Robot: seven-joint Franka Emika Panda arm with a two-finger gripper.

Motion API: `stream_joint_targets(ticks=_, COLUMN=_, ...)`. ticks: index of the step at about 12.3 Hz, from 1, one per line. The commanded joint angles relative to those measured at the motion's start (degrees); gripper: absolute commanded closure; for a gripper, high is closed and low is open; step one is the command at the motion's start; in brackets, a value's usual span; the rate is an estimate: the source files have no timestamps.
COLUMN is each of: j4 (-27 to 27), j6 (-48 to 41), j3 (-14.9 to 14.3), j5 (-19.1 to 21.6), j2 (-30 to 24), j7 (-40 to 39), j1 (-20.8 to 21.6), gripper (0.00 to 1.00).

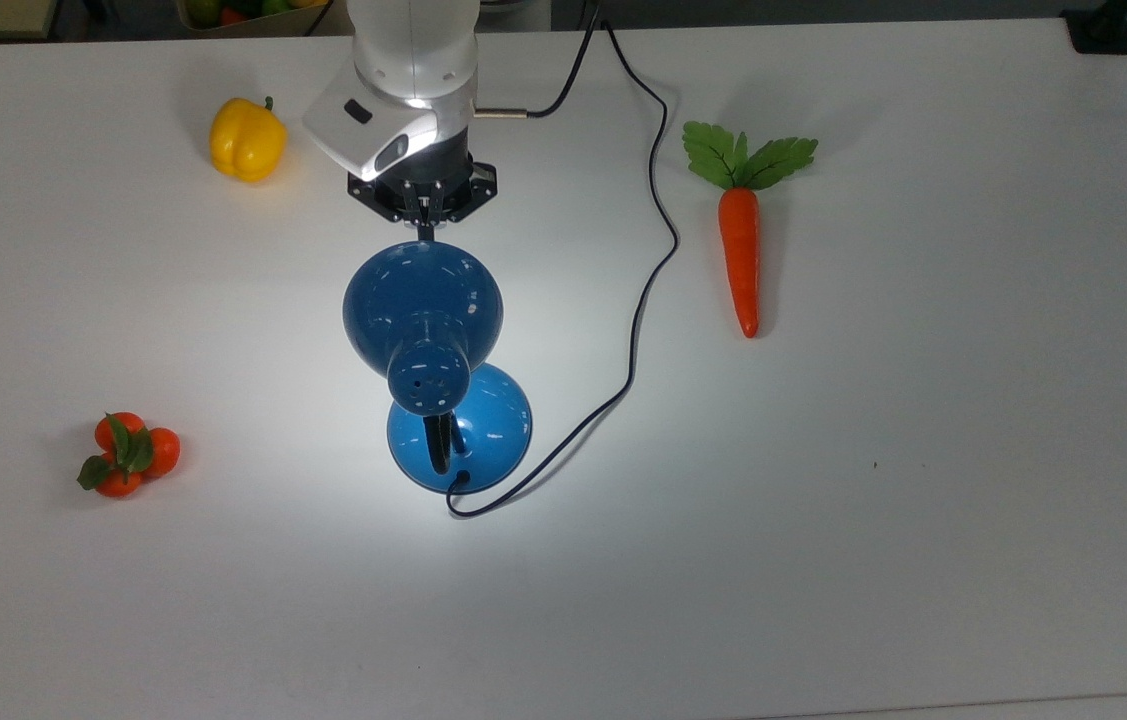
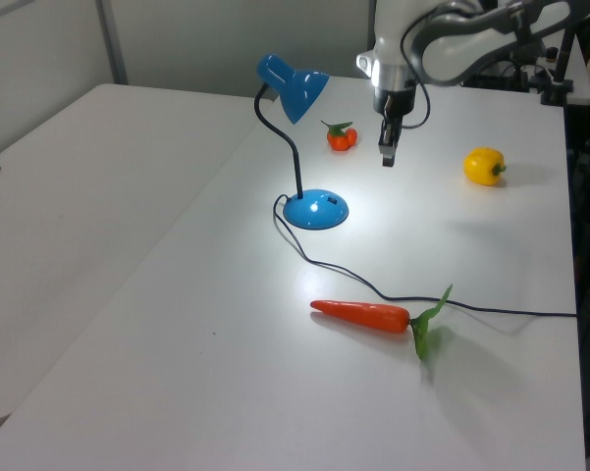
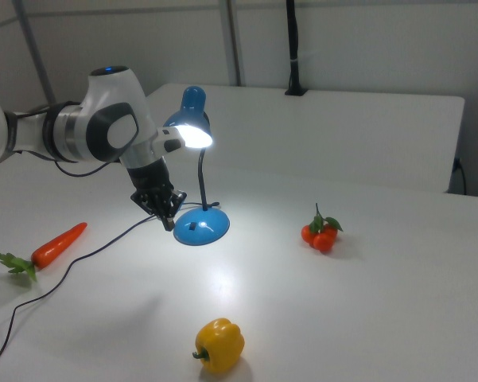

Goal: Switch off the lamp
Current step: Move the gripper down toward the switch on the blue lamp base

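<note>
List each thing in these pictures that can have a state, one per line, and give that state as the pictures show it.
lamp: switched on, bulb glowing, bright pool of light on the table; standing upright on its base.
cord: attached at the lamp's base, lying loose in curves across the table.
gripper: shut, holding nothing, pointing down, in the air above the table.
carrot: lying flat.
yellow pepper: resting on the table.
tomatoes: bunched together, resting on the table.

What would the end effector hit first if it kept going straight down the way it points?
Probably bare table. In the left view the end effector hangs apart from the lamp, on its right. In the top view it sits just beyond the shade rim, so depth is uncertain.
</note>
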Motion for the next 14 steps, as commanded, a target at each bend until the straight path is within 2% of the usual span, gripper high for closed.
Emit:
stream_joint_targets(ticks=1, j4=-0.88, j6=8.55, j3=-0.22, j5=0.44, j2=4.06, j7=1.14, j1=0.31, gripper=1.0)
stream_joint_targets(ticks=6, j4=-0.44, j6=21.22, j3=-0.22, j5=0.44, j2=9.43, j7=1.14, j1=0.57, gripper=1.0)
stream_joint_targets(ticks=11, j4=-0.27, j6=28.43, j3=0.05, j5=0.44, j2=11.55, j7=2.97, j1=0.57, gripper=1.0)
stream_joint_targets(ticks=14, j4=-0.18, j6=28.97, j3=0.05, j5=0.35, j2=12.08, j7=3.52, j1=0.57, gripper=1.0)
